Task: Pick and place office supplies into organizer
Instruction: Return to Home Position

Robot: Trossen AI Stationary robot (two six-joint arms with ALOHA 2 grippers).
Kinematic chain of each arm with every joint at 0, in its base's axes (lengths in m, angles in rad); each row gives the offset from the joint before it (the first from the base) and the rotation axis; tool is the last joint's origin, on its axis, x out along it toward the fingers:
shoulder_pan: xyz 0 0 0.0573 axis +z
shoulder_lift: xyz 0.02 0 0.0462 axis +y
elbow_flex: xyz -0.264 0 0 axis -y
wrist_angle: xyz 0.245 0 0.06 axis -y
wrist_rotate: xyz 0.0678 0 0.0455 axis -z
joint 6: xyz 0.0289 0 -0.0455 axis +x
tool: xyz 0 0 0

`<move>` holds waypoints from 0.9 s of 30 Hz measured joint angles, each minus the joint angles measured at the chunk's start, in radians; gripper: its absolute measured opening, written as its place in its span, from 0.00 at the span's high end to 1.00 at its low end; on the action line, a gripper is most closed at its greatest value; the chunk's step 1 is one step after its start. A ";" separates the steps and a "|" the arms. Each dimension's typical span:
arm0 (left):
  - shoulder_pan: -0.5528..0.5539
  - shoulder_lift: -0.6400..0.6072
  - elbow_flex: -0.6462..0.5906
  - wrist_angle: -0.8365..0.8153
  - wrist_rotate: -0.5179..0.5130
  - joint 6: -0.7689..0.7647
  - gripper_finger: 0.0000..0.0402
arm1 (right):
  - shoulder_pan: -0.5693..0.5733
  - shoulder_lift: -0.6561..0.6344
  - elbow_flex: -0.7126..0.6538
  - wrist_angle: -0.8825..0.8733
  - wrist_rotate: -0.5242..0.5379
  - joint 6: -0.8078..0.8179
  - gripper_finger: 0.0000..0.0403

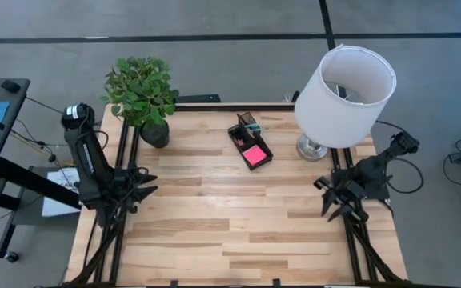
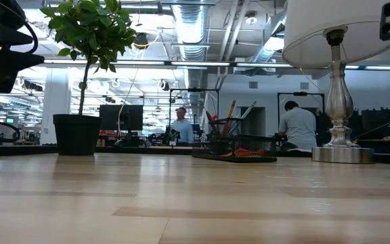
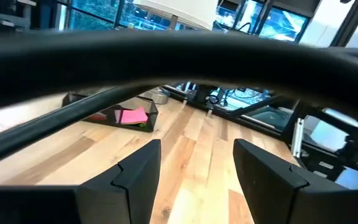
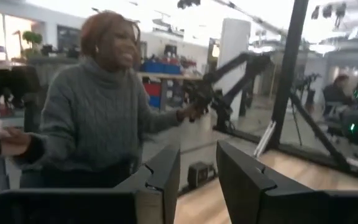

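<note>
Black organizer (image 1: pixel 250 143) holds pink pad (image 1: pixel 254 155), upright pens (image 2: pixel 230 116).

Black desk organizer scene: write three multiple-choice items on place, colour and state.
1. The small black rectangular desk organizer stands: A) between the green potted plant and the white-shaded lamp; B) on the floor; C) under the left arm.
2. The square sticky-note pad in its low tray is: A) yellow; B) pink; C) blue.
3. The left end effector is: A) shut on a pen; B) open, empty; C) shut on scissors.
Key: A, the high view shows it between them; B, pink shows in the tray; B, wooden table shows between its fingers.
</note>
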 joint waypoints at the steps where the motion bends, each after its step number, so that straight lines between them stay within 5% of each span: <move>1: 0.004 0.002 0.000 0.010 0.000 0.009 0.52 | 0.000 0.000 0.000 -0.017 0.001 0.000 0.76; 5: 0.050 0.006 0.001 -0.004 0.001 -0.087 0.52 | 0.000 0.000 0.000 -0.063 0.001 -0.001 0.76; 8: 0.094 -0.012 0.001 -0.164 0.001 -0.267 0.52 | 0.000 0.000 0.000 -0.091 0.001 -0.002 0.76; 12: 0.156 -0.103 0.002 -0.347 0.003 -0.291 0.52 | 0.000 0.000 0.000 -0.114 0.001 -0.002 0.76; 16: 0.183 -0.192 0.004 -0.363 0.003 -0.139 0.52 | 0.000 0.000 0.000 -0.119 0.001 -0.002 0.76; 22: 0.190 -0.216 0.001 -0.156 0.000 0.212 0.52 | 0.000 0.000 0.000 -0.119 0.001 -0.002 0.76; 27: 0.186 -0.219 0.001 0.035 0.128 0.200 0.52 | 0.000 0.000 0.000 -0.119 0.001 -0.002 0.76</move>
